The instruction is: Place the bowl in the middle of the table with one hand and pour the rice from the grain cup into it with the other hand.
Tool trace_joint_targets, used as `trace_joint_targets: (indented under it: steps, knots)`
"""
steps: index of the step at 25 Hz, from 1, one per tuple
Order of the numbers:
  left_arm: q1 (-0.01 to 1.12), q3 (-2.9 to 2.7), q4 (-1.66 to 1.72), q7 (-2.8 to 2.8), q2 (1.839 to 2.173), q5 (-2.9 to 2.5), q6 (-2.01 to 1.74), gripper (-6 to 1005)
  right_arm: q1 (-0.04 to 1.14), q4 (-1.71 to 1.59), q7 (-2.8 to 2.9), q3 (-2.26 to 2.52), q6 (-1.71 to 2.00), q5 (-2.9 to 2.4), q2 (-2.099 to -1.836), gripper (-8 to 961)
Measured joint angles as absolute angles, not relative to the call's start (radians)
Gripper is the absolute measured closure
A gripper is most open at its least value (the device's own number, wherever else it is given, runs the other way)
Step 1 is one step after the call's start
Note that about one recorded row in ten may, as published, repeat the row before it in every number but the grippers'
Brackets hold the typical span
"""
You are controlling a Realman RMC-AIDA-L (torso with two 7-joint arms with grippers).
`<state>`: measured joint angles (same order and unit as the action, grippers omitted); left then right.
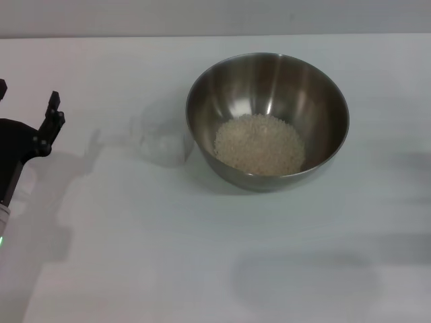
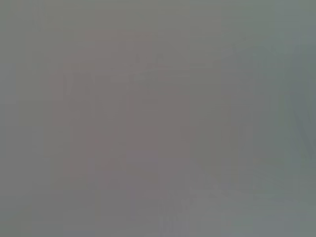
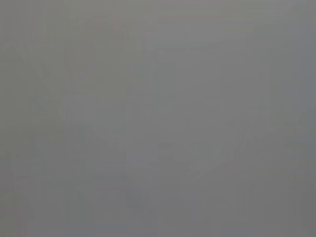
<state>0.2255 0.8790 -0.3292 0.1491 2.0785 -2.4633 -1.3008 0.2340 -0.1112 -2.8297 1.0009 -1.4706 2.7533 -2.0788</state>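
Left hand [image 1: 27, 101] open, empty, off cup [image 1: 163, 141].

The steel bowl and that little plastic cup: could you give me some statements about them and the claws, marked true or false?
1. The rice lies in the steel mixing bowl. True.
2. The grain cup sits inside the bowl. False: it stands on the table at the bowl's left.
3. The left claw grips the cup. False: it is apart from it, open.
4. The right claw is out of sight. True.
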Motion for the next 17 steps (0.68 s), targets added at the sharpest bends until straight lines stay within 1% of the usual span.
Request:
trace_joint_targets:
  steps: [5, 11, 17]
  knots:
    - [0.225, 0.878, -0.333, 0.134, 2.078, -2.447, -1.303, 198, 0.236, -0.124, -2.829, 1.002, -1.420, 2.711, -2.078, 260]
    - [0.225, 0.877, -0.335, 0.133, 2.079, -2.446, -1.311, 198, 0.232, -0.149, -2.830, 1.002, -1.387, 2.682, -2.078, 162]
    - [0.225, 0.873, -0.337, 0.133, 2.078, -2.445, -1.310, 198, 0.221, -0.172, -2.829, 0.992, -1.386, 2.670, -2.082, 163]
